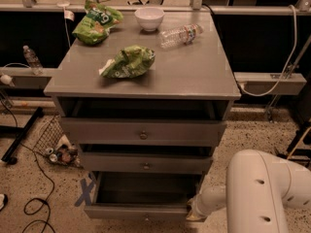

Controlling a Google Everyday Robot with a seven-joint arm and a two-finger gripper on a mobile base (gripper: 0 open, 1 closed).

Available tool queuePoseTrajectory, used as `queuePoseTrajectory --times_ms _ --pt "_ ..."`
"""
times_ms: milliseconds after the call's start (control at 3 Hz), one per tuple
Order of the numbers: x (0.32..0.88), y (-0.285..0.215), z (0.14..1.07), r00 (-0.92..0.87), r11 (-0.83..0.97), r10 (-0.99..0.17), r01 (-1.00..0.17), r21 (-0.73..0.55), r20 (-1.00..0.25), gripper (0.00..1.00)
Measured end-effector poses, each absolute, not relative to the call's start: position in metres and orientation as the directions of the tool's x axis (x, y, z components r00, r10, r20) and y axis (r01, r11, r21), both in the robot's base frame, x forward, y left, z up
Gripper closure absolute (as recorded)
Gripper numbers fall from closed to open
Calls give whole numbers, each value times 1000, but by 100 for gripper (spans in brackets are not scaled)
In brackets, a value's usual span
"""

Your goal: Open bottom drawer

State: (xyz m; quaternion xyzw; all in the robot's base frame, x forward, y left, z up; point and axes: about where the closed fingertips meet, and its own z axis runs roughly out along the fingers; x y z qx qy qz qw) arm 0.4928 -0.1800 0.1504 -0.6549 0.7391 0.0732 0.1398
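The bottom drawer is the lowest grey front of the cabinet, pulled far out so its dark inside shows. Its small knob sits at the front centre, near the picture's lower edge. Above it are the middle drawer and the top drawer, both pulled out a little. My white arm comes in from the lower right. The gripper is at the bottom drawer's front right corner, touching or almost touching it.
On the cabinet top lie two green chip bags, a white bowl and a clear water bottle. A wire basket with clutter and cables lie on the floor at left. Blue tape marks the floor.
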Motion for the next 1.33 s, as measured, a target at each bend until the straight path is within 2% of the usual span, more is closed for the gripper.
queuePoseTrajectory --times_ms 1000,1333 --pt "493 -180 150 -103 132 -948 -988 -75 -303 100" --pt "474 -179 147 -109 136 -946 -988 -70 -307 98"
